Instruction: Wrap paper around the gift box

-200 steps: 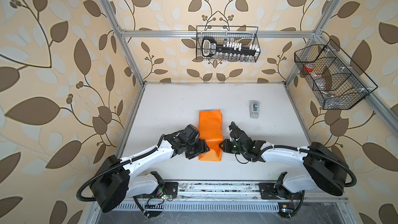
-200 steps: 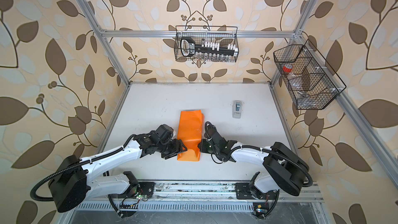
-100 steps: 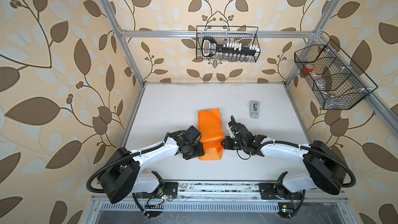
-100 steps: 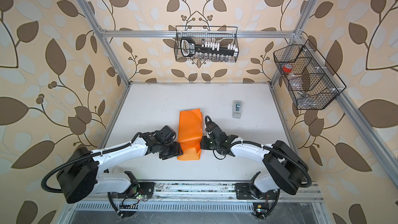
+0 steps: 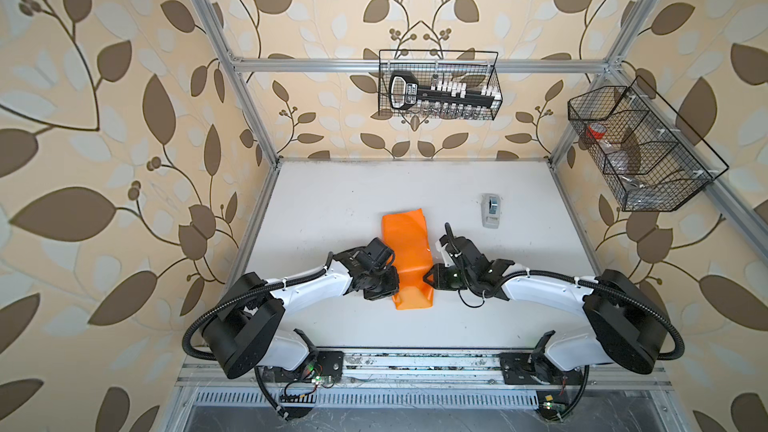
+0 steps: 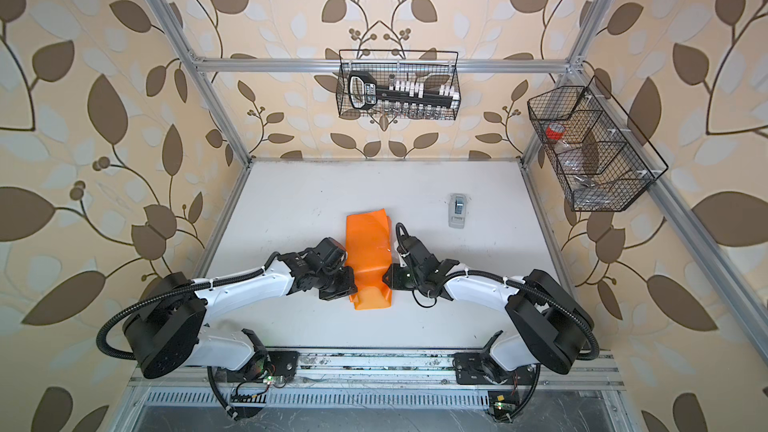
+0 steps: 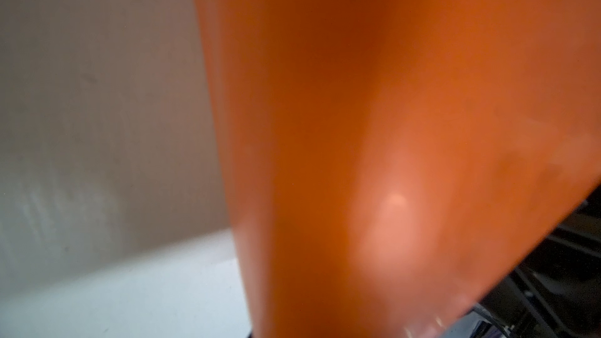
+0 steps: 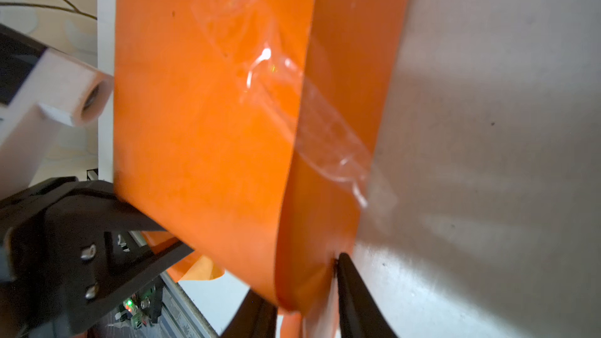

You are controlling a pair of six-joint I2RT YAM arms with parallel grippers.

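Left pincer (blurred) seemingly on paper

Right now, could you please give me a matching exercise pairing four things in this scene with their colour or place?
1 paper
2 tape dispenser
3 clear tape
4 wire basket

A black mesh, hanging at the back
B bright orange, in the middle
C see-through, stuck on the paper
D grey-white, lying right of the paper

Pairs: 1-B; 2-D; 3-C; 4-A

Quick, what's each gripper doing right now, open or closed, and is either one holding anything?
Left gripper: closed, apparently pinching the near edge of the paper.
Right gripper: open, jaws apart astride the paper's fold, not clamped.
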